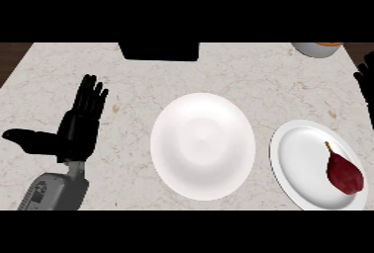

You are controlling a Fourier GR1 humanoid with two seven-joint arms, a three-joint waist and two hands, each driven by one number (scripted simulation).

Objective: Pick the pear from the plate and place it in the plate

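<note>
A dark red pear (344, 171) lies on the right-hand white plate (303, 163), stem pointing up and away from me. A second, bare white plate (202, 146) sits in the middle of the counter. My left hand (76, 129) rests open at the left, fingers straight and pointing away, thumb out to the side, well apart from both plates. Only the fingertips of my right hand (364, 81) show at the right edge, above the pear's plate.
A black box-like object (160, 51) stands at the counter's far edge, centre. A pale bowl with something orange (317, 48) sits at the far right. The counter (124, 79) is light marble with dark wood beyond its left and right ends.
</note>
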